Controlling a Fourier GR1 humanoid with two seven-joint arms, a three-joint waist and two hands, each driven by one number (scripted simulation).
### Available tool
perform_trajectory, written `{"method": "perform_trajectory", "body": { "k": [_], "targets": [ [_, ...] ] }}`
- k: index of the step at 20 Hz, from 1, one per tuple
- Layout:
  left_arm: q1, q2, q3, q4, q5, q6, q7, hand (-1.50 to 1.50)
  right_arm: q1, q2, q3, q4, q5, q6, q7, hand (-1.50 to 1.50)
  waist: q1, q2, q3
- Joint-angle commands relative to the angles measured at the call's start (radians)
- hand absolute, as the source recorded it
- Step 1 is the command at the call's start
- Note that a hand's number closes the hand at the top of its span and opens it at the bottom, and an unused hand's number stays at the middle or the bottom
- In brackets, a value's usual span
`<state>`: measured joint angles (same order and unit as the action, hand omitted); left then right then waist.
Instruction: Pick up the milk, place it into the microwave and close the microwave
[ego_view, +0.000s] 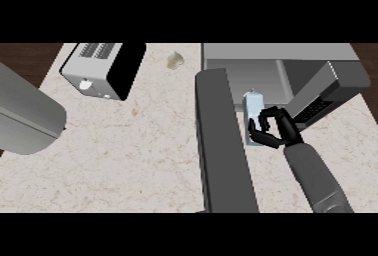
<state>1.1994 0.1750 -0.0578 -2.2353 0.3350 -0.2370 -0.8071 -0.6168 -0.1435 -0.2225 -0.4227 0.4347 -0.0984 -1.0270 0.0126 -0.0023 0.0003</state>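
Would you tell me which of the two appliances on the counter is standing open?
The microwave on the right is: its door is swung out toward the viewer. The toaster at upper left has no door.

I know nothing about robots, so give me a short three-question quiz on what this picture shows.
1. True or false: the robot's black right hand is curled round the pale upright milk carton.
2. Which stands at the counter's far left: A) a grey toaster with slots on top, B) a red kettle, C) a wooden bowl?
3. Fill in: the grey microwave has its long dark door standing ____.

Key: 1 false; 2 A; 3 open.
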Motion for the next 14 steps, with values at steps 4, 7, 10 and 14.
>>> {"method": "perform_trajectory", "body": {
  "k": [4, 7, 10, 14],
  "targets": [
    [-0.031, -0.016, 0.019, 0.078, -0.024, -0.03, -0.021, -1.5, -0.094, 0.013, 0.015, -0.133, -0.008, -0.027, 0.193, 1.5, -0.006, -0.004, -0.001],
    [-0.126, -0.017, 0.027, 0.091, -0.007, 0.002, 0.049, -1.5, -0.181, 0.044, 0.004, -0.07, -0.006, -0.064, 0.265, 1.5, 0.005, 0.007, 0.0],
    [-0.042, 0.006, 0.07, 0.046, 0.052, -0.047, 0.048, -1.5, -0.212, 0.026, 0.038, -0.073, 0.021, -0.027, 0.343, 1.5, 0.009, 0.003, 0.0],
    [-0.094, 0.015, 0.101, 0.043, 0.078, -0.042, 0.091, -1.5, -0.294, 0.003, 0.006, 0.049, 0.036, -0.109, 0.349, 1.5, 0.028, 0.014, 0.001]
  ]
}}
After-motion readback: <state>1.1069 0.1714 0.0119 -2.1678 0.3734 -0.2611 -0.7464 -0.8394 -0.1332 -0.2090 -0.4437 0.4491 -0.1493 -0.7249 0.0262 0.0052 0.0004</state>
